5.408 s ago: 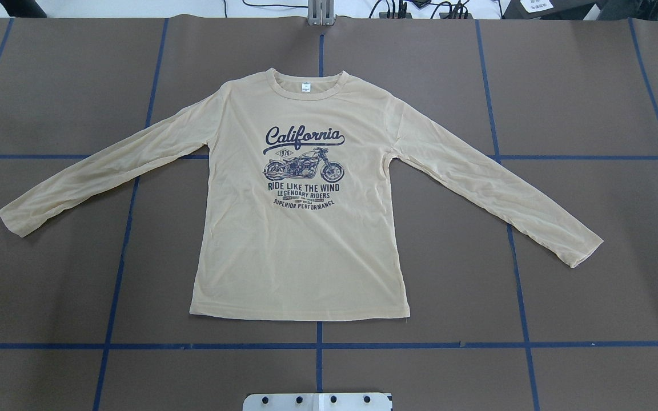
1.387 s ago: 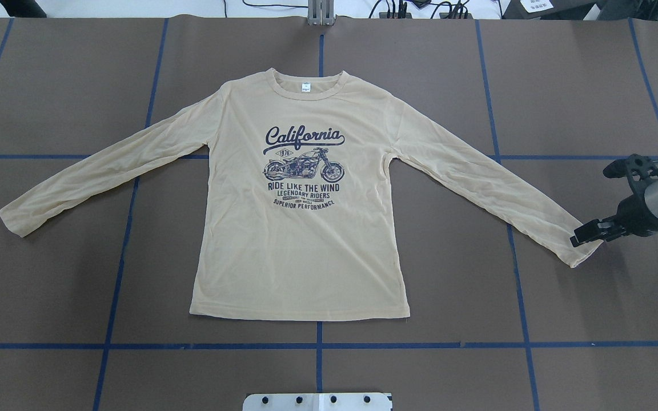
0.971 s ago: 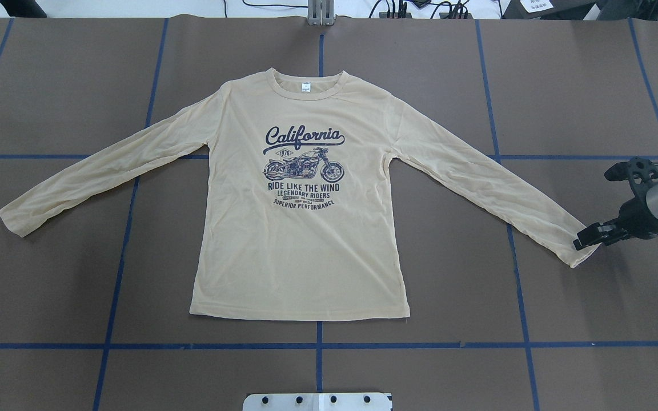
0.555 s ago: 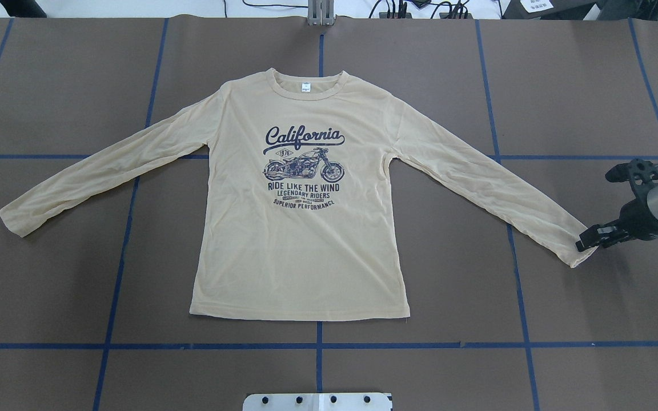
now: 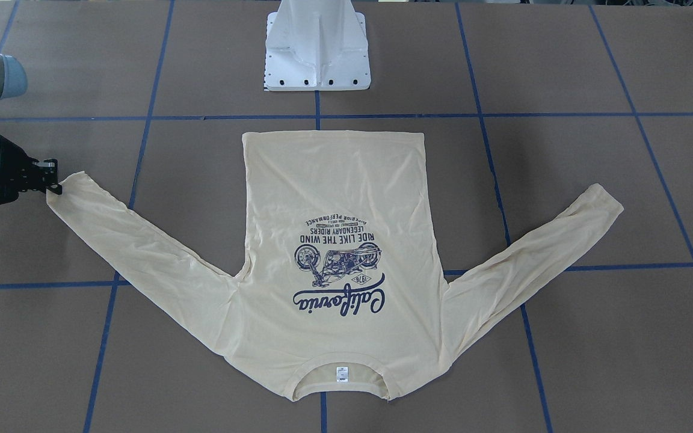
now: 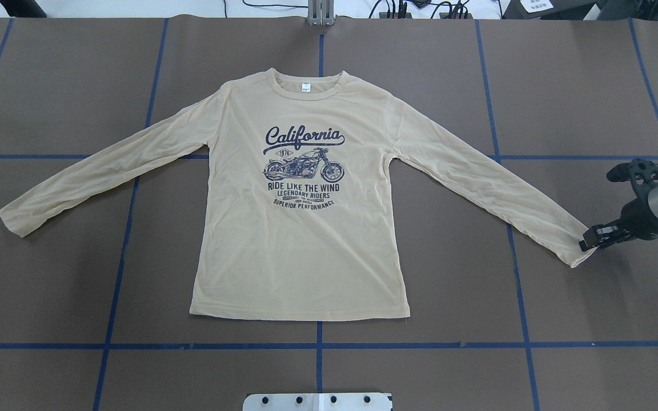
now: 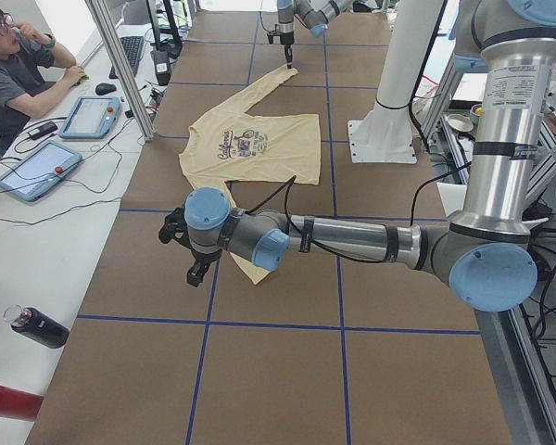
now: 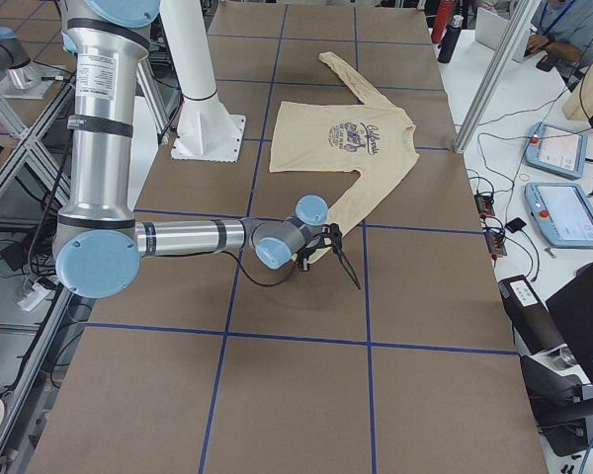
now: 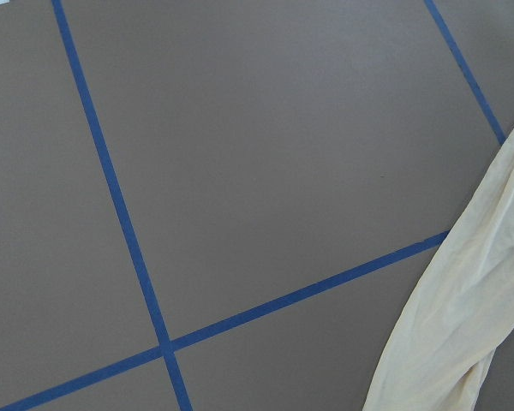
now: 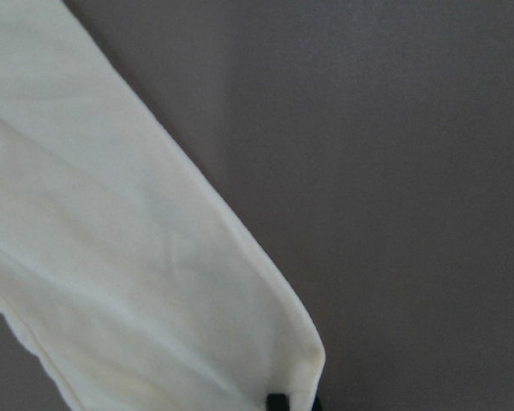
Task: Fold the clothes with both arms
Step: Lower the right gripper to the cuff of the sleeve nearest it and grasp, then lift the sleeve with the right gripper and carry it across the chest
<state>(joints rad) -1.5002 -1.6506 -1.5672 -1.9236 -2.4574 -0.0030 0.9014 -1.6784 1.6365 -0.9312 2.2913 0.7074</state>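
The shirt (image 6: 300,251) lies flat and face up in the middle of the brown table (image 6: 49,85), which is marked into squares by blue tape lines (image 6: 420,345). Its navy motorcycle print (image 6: 304,165) faces up. The collar (image 6: 283,91), with a small white label (image 6: 305,87), points away from the robot. The hem (image 5: 334,133) lies nearest the white base (image 5: 316,48). Both sleeves are spread wide and slant back toward the robot's side of the table.

The right hand (image 6: 587,244) is at the end of the sleeve on the robot's right, its black tip touching the edge of the cuff (image 6: 577,257). The right wrist view shows that cuff's corner close up, with a small black piece of a fingertip (image 10: 277,401) right against it at the bottom edge. This hand is closing on the cloth.

The left hand (image 7: 196,271) shows only in the view from the table's left end. It is near the end of the other sleeve (image 6: 106,171), on its outer side, with the left arm (image 7: 352,239) stretched out well above the table. The left wrist view shows bare table and tape, with that sleeve at its lower right corner. I cannot tell whether the left hand is released or clenched.

A person (image 7: 9,74) sits at a desk beside the table.
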